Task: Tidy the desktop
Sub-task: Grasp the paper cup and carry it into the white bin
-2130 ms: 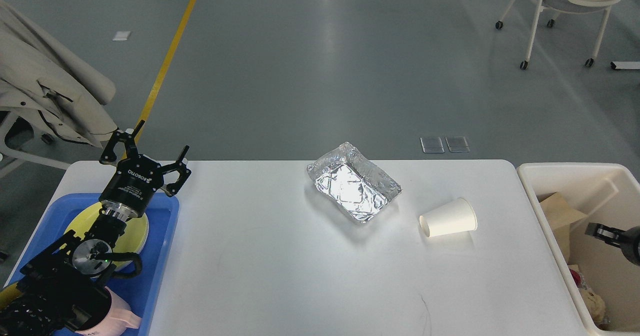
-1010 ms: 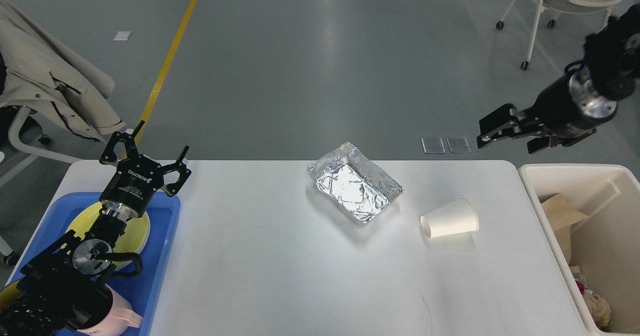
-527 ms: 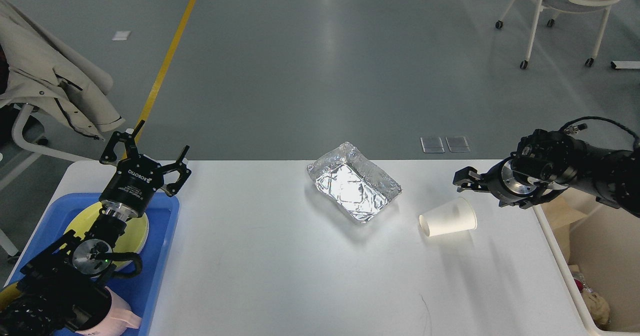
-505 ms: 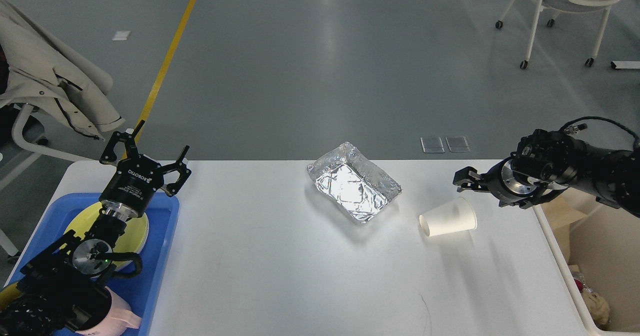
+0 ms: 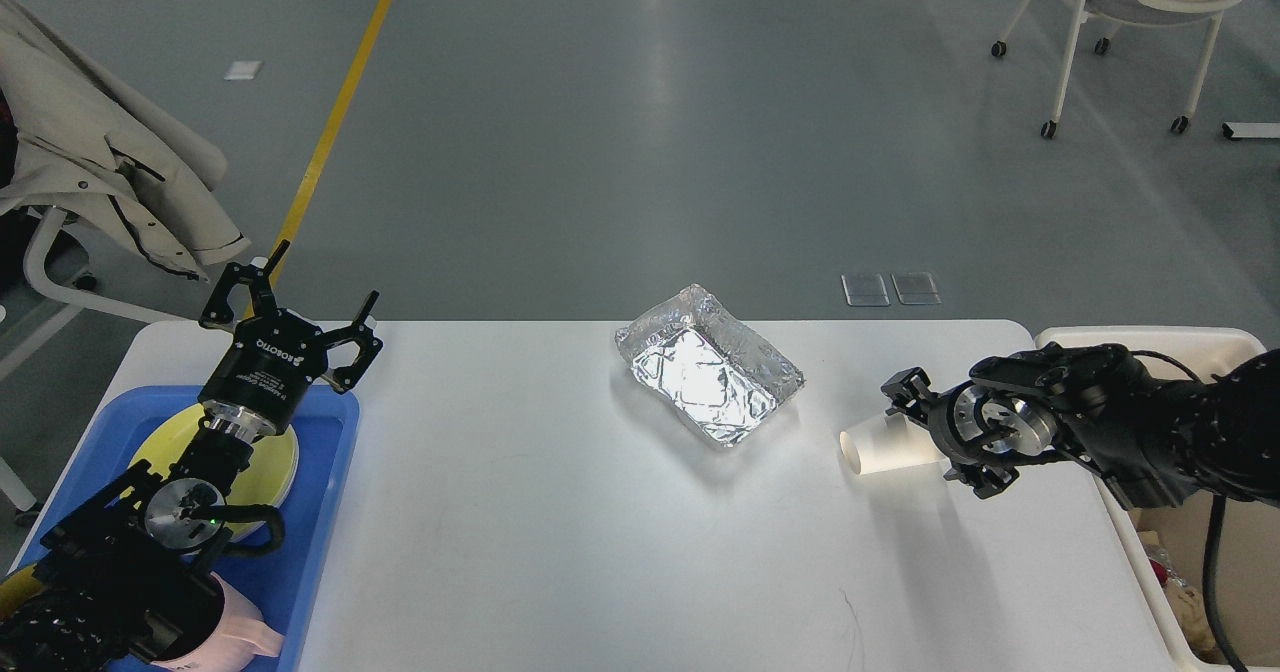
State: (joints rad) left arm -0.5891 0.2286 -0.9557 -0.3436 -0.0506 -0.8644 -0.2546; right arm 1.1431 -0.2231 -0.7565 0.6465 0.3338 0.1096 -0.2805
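Head view has the right gripper [image 5: 925, 432] spread around the tipped paper cup [image 5: 885, 446] at the desktop's [image 5: 560, 512] right side, so closing comes next I'd guess, cream bin [image 5: 1120, 336] just right, foil tray [image 5: 710, 377] clear left, while the left gripper [image 5: 290, 302] hangs open over the blue tray [image 5: 320, 492].

The table [image 5: 560, 512] across the lower frame is plain white. At its centre sits a shiny silver foil tray [image 5: 708, 377], crinkled. To the right lies a white paper cup [image 5: 880, 449]. At lower left, a blue tray [image 5: 305, 542] holds a pale yellow plate [image 5: 275, 472] and a pink cup [image 5: 245, 632]. Both grippers [image 5: 290, 317] [image 5: 935, 437] are black. A cream bin [image 5: 1130, 337] shows at right. The floor [image 5: 640, 132] is grey-green, with a yellow stripe [image 5: 345, 102] at upper left.
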